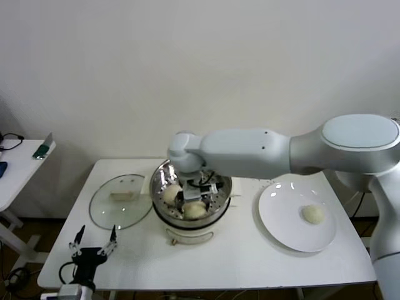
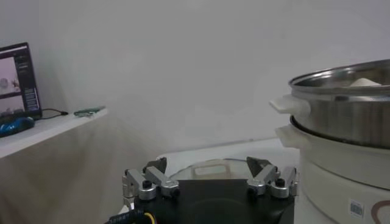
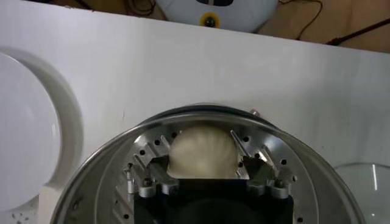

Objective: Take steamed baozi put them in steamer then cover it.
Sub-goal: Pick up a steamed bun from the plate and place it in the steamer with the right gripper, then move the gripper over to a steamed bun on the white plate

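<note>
Setting: lab-type test room, not home kitchen. Evidence: bare white wall (image 1: pixel 200 62); plain white table (image 1: pixel 237 262) carrying cookware; side desk (image 1: pixel 19 165) at left with running monitor (image 2: pixel 15 76); loose cables (image 3: pixel 304 15) on floor.

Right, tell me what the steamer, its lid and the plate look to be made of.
Steamer: polished stainless steel by its mirror-like sheen, with a perforated metal tray, on a matte white base, probably plastic.
Lid: clear glass, since the table shows through, with a metal-looking rim and a cream handle, plastic perhaps.
Plate: smooth glossy white, likely ceramic, possibly melamine.
</note>
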Controlling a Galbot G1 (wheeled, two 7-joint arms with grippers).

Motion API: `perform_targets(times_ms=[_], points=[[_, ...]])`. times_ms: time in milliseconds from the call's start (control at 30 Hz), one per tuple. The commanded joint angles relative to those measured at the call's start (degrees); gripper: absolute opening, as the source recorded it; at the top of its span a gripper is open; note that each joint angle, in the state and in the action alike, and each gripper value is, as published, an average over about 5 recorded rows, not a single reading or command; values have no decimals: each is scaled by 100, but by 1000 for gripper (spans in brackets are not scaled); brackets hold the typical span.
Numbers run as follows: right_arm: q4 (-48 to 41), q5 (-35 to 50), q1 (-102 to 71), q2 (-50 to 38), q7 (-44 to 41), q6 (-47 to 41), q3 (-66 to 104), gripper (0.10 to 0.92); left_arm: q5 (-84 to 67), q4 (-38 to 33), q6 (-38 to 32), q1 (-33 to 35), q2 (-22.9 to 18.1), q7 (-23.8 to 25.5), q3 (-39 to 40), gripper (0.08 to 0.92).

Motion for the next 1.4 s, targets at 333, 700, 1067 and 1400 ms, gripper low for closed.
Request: perform_targets(times_ms=[333, 700, 1067, 1400], points=[[169, 174, 702, -799, -58, 29, 161, 823, 73, -14, -3, 49, -25, -17, 31, 823], [381, 2443, 2054, -2631, 1568, -2525, -1442, 823, 120, -51, -3, 67, 48, -10, 66, 823], [165, 2751, 1063, -4419, 859, -4502, -914, 823, 171, -75, -33, 147, 40, -6, 71, 823], [-399, 1327, -1354, -5294, 534, -4220, 830, 823, 189, -161, -53, 334, -5, -9, -2, 823]])
